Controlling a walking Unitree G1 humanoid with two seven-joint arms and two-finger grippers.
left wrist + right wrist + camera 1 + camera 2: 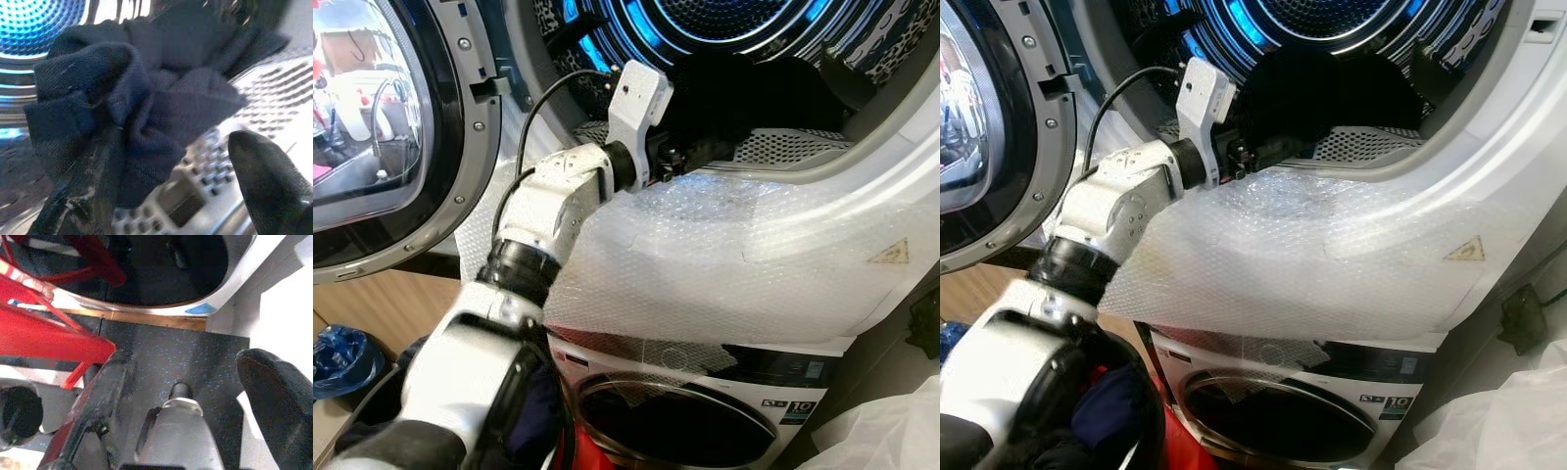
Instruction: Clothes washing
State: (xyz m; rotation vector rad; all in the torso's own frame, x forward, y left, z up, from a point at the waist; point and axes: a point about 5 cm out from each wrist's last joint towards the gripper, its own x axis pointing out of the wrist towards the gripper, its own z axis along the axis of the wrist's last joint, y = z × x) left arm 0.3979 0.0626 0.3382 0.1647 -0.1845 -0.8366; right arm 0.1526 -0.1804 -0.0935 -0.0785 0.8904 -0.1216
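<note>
Just inside the far drum's mouth, the left hand (171, 161) stands wide open; the crumpled dark navy cloth garment (132, 107) drapes its one finger.

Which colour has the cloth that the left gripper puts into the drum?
Dark navy, almost black; the cloth shows best in the left wrist view.

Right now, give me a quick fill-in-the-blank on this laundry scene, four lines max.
1. The left gripper reaches into the upper machine's ____.
2. The garment at that gripper is ____ in colour.
3. Bubble wrap covers the front below the ____ machine's opening.
4. The round door at the robot's left stands ____.

Missing words: drum; dark; upper; open
</note>
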